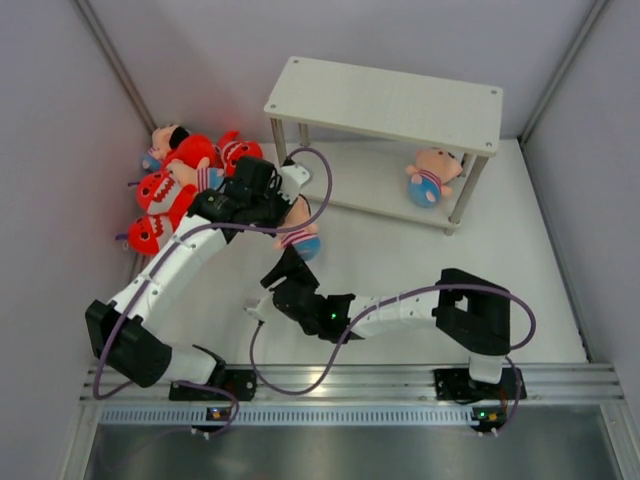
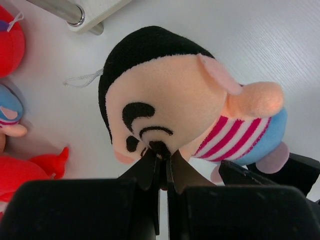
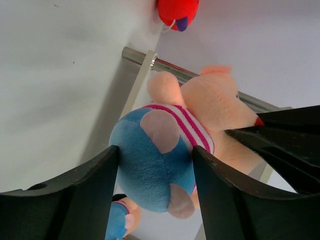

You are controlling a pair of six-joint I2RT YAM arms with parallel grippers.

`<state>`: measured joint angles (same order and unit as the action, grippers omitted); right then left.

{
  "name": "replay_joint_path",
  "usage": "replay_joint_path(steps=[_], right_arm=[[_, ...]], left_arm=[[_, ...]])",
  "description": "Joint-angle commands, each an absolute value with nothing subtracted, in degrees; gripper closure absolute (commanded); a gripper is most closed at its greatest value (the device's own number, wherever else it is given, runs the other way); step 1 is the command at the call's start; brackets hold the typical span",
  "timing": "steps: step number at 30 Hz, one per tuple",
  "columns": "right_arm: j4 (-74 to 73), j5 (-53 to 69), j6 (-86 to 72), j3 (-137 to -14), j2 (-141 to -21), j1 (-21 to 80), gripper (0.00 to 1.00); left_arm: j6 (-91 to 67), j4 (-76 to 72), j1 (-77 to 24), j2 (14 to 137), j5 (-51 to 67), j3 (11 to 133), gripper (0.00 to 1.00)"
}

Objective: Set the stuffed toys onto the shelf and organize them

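A peach-skinned doll [image 1: 300, 238] with black hair, a pink-striped shirt and a blue bottom hangs above the table in front of the shelf's [image 1: 385, 100] left end. My left gripper [image 1: 283, 212] is shut on its face; in the left wrist view the fingertips [image 2: 162, 155] pinch the doll [image 2: 170, 95] at its mouth. My right gripper [image 1: 295, 262] is open just below it; in the right wrist view the gripper [image 3: 155, 151] straddles the doll's blue bottom [image 3: 145, 165]. A second doll [image 1: 432, 175] lies on the lower tier at the right.
A pile of red sharks [image 1: 160, 190] and dolls [image 1: 165, 140] lies against the left wall beside the shelf. The shelf's front left leg [image 2: 70, 11] stands close behind the held doll. The grey walls close in on both sides.
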<state>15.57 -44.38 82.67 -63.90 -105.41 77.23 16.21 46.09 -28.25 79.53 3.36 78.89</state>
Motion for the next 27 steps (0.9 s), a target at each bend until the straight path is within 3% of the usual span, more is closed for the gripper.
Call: replay_joint_path(steps=[1,5,8,11,12,14,16,20,23,26,27], right_arm=[[11.96,-45.44,79.72,-67.15,-104.59,75.41,0.38],[11.24,-46.67,80.33,-67.50,-105.03,74.45,0.30],[11.95,-46.93,81.65,-67.50,-104.85,73.65,0.34],[12.39,-46.67,82.00,-68.20,-105.20,72.86,0.53],[13.26,-46.76,82.26,-68.38,-105.38,72.51,0.67],[13.97,-47.72,83.40,-68.55,-105.64,72.25,0.80],[14.41,-47.81,83.24,-68.55,-105.12,72.25,1.00],[14.59,-46.76,80.34,-68.38,-103.63,72.16,1.00],[12.66,-45.27,74.72,-68.73,-102.22,72.16,1.00],[12.30,-41.93,69.09,-67.59,-99.76,71.37,1.00],[12.22,-41.31,67.95,-66.63,-99.15,70.67,1.00]], left_arm=[[17.22,43.95,-28.65,76.82,3.87,79.19,1.00],[18.02,43.95,-28.74,76.38,3.52,78.75,1.00],[18.46,43.95,-28.74,76.20,3.87,78.66,1.00],[18.19,44.03,-28.92,75.68,5.89,78.84,1.00],[18.28,44.12,-29.00,75.59,5.98,78.92,1.00],[18.46,44.03,-29.18,75.41,5.89,78.93,1.00],[18.54,44.12,-29.09,75.23,5.54,78.75,1.00],[19.07,44.12,-29.18,75.41,5.54,78.40,1.00],[19.07,44.03,-29.27,75.50,6.33,78.31,0.72],[18.81,44.12,-29.18,75.59,6.33,78.57,0.37],[18.81,44.03,-29.18,75.67,6.15,78.66,0.35]])
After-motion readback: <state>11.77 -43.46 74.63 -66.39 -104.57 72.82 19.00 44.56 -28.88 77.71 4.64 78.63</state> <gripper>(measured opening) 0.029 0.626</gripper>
